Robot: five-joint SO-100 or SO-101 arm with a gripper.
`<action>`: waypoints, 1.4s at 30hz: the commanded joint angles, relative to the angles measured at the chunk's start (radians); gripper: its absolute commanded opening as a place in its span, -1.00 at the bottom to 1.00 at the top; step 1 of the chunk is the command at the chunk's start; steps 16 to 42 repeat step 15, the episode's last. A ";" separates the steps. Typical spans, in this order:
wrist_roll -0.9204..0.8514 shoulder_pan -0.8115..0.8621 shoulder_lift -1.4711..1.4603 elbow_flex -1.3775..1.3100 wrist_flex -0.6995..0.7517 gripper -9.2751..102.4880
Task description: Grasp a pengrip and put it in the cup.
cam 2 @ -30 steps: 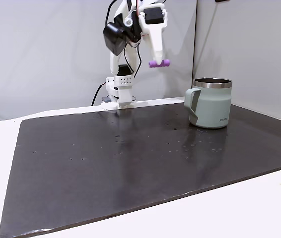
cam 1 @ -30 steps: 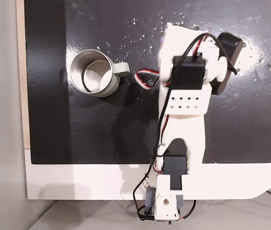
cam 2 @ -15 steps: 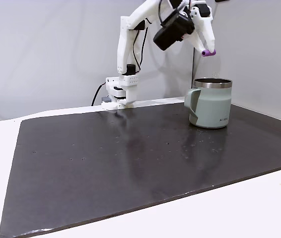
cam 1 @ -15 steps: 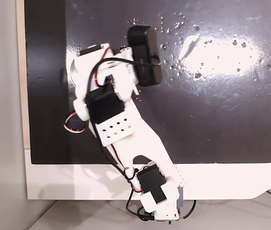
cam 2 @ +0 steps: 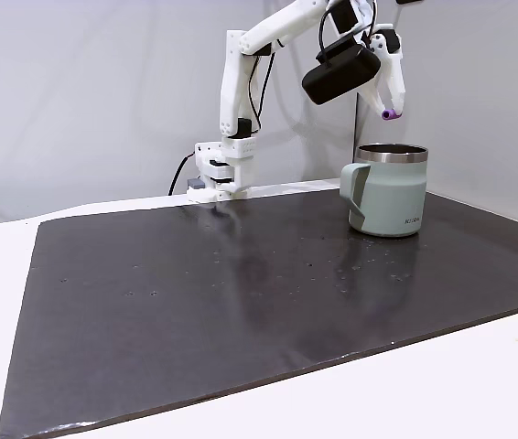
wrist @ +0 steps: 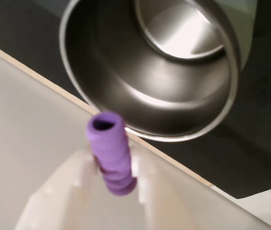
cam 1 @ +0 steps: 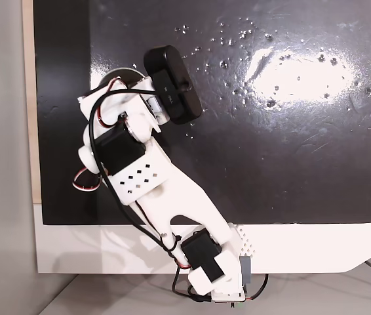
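Observation:
The purple ribbed pengrip [wrist: 110, 151] is pinched between my white fingers [wrist: 143, 168], its open end tilted toward the cup. My gripper [cam 2: 389, 108] is shut on it and hangs a short way above the cup's mouth. In the side fixed view the pengrip [cam 2: 388, 114] is a small purple tip at the end of the fingers. The pale green metal cup [cam 2: 389, 192] stands upright on the mat, handle toward the arm's base. The wrist view looks straight into the cup [wrist: 107, 62], which holds nothing. From above, my arm covers most of the cup [cam 1: 121, 71].
A black mat [cam 2: 241, 293] covers the white table, with glare spots and white specks on it. The arm's base [cam 2: 222, 174] stands at the mat's far edge. A pale wooden strip [cam 1: 28, 98] runs along the mat beside the cup.
My arm swung from over the middle of the mat across to the cup, carrying the pengrip. In the last half second the gripper dropped a little closer to the cup's mouth.

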 commanded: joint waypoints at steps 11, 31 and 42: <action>-0.035 -0.032 0.011 -0.026 -0.017 -0.40; -0.051 -0.031 0.012 -0.028 -0.017 -0.40; -0.051 -0.031 0.012 -0.028 -0.017 -0.40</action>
